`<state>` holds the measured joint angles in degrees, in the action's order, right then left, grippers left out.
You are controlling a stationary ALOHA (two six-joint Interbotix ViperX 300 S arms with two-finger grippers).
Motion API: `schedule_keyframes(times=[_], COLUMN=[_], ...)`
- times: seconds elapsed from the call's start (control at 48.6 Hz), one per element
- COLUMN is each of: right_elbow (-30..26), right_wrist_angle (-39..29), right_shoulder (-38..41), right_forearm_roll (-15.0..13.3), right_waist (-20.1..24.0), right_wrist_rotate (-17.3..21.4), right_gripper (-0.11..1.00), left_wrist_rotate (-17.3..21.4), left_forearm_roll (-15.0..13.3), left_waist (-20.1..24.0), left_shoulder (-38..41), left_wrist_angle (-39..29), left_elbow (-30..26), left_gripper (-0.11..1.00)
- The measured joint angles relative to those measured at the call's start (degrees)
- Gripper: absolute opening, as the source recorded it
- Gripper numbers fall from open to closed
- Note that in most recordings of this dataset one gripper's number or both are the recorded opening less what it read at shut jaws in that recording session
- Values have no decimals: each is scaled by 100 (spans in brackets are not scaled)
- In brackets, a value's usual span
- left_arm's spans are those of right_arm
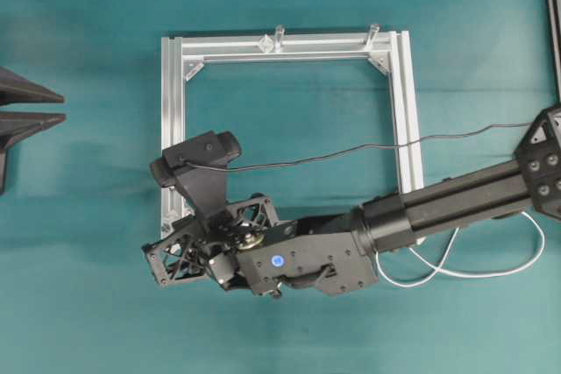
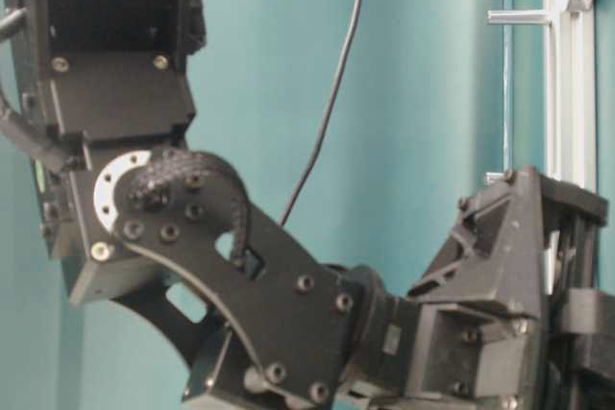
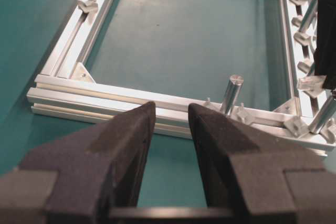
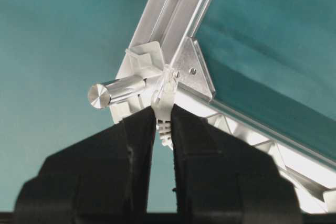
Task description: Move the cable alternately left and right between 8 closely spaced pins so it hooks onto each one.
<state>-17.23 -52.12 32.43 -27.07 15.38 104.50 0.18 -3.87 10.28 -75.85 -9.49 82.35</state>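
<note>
While the cable's clear plug is pinched between the narrow jaws of the right tool, just beside a grey post at the frame corner, slack should be kept low so the cord catches each pin. The left tool hangs wide, holding nothing.

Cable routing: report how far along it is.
Done: nothing looks hooked. In hand: the right gripper pinches the cable by its clear plug at a corner of the frame, beside a metal post. Left: weaving through the pins; the left gripper hangs open, empty.
</note>
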Motion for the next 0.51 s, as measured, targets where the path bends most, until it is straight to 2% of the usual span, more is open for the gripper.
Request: schedule_keyframes(times=[0.288,0.514], right_elbow=[-9,-53], right_wrist_angle=[9,-9], right_shoulder=[0,0], right_forearm_roll=[9,0], right_waist=[9,211], right_wrist_rotate=[0,123], right_gripper=[12,12], left_wrist_rotate=[0,0], left_forearm_roll=[0,0], left_waist=[0,0], left_shoulder=[0,0], left_wrist_angle=[0,-9], left_elbow=[0,0], left_gripper=[38,38])
